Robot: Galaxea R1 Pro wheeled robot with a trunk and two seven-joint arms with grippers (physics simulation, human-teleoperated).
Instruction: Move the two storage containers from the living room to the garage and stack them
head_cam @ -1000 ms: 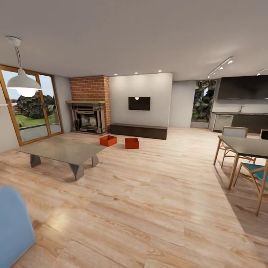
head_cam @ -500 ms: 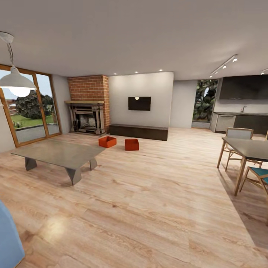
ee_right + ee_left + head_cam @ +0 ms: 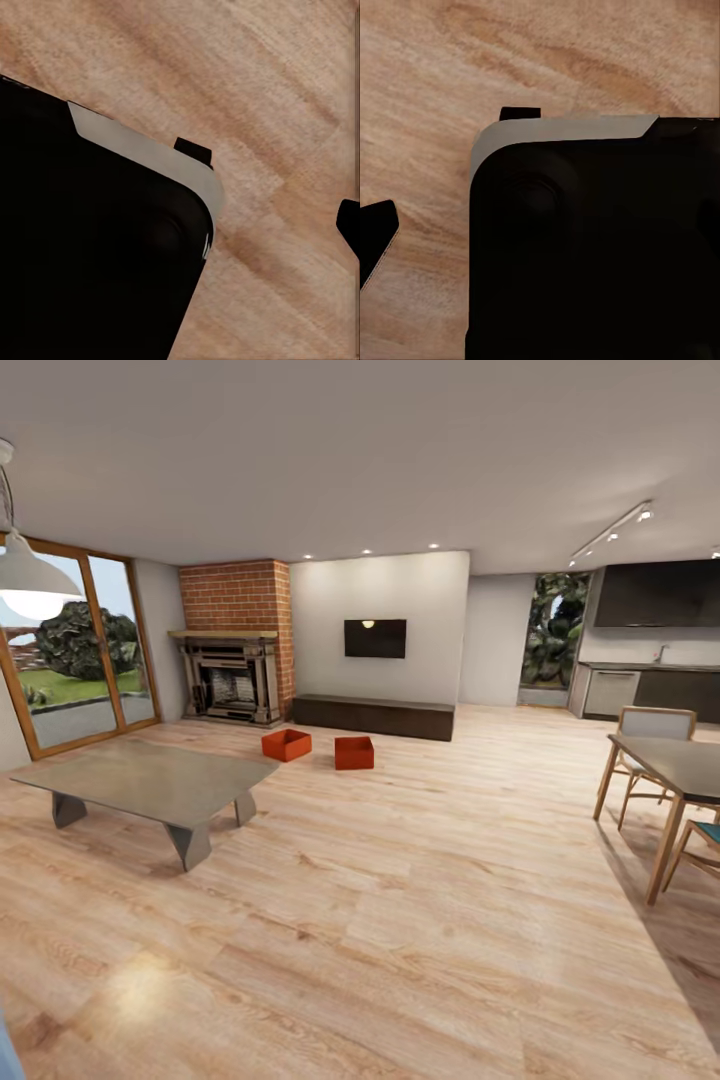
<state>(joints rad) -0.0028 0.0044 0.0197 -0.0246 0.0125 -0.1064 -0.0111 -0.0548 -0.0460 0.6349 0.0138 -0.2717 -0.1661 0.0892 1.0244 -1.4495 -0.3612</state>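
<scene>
Two orange-red storage containers stand on the light wood floor of the living room, far ahead in the head view. The left container sits turned at an angle, and the right container is about a bin's length from it. Both are open-topped and lie just in front of the long dark cabinet. In the left wrist view a dark fingertip pokes in over wood planks beside my black base. The right wrist view has a similar dark fingertip at its edge. The garage is out of view.
A low grey coffee table stands left of the way to the bins. A dining table with wooden chairs is at the right. The brick fireplace, wall TV and glass doors line the far side. Wide wood floor lies between.
The whole head view has shifted as the camera moved forward; the coffee table and dining table slid outward and the blue object at lower left has almost left the picture. The containers have not moved.
</scene>
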